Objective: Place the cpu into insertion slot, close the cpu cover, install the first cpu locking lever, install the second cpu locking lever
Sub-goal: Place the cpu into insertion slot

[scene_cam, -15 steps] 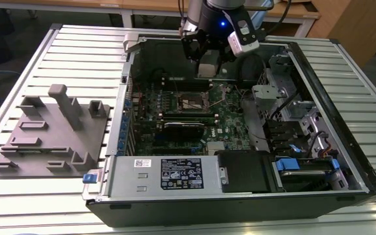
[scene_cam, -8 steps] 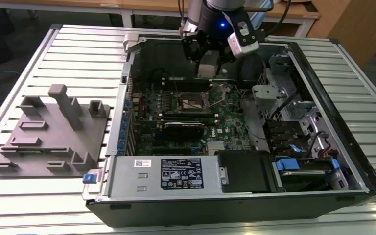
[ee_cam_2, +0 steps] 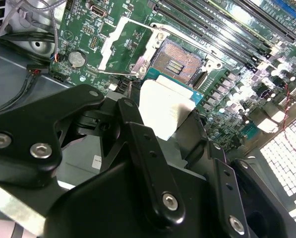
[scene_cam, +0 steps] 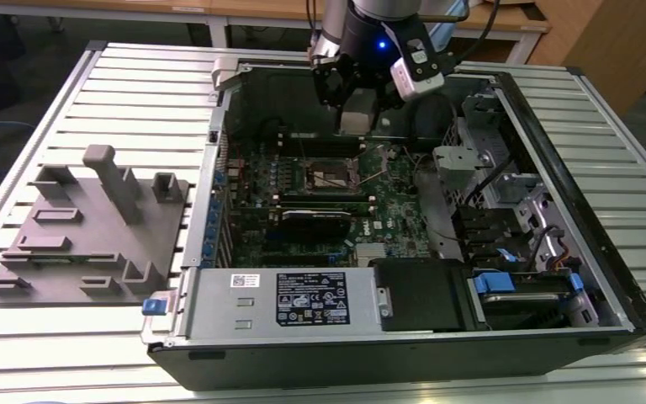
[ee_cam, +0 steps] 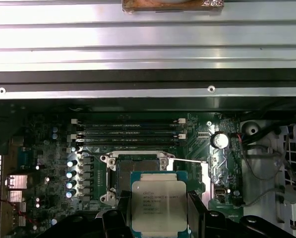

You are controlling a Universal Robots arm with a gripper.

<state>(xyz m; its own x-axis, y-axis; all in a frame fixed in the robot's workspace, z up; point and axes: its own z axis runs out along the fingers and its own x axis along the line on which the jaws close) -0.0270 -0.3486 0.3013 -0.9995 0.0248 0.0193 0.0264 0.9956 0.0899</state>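
Where the gripper hangs, exterior view: the gripper [scene_cam: 357, 118] is over the open computer case [scene_cam: 300, 358] that lies on the slatted tabletop [scene_cam: 132, 80]. It hangs above the socket [scene_cam: 331, 174] and a little to its far side.
Socket, exterior view: a small square with a dark centre and a bright rim, set in the green board [scene_cam: 396, 206].
Grip, first wrist view: the gripper is clenched on the chip [ee_cam: 159, 208], with a black finger [ee_cam: 117, 220] against each of two opposite edges. The chip hangs above the socket and overlaps its near edge, but is not yet in it.
Placing, first wrist view: by my judgement the chip should come squarely over the socket, with its edges parallel to the rim. It should stay level and go straight down without sliding across the contacts. The gripper should let go only once the chip sits flush.
Chip's look, first wrist view: flat and square, with a dull silver-grey metal top carrying small print and a thin green border around it.
Chip's look, second wrist view: seen from its top side, a pale face with a green edge, just beside the socket and apart from it.
Cover, second wrist view: the cover [ee_cam_2: 108, 49], a thin silvery frame with a square window, is flipped back beside the socket. The socket's brownish contact field lies bare.
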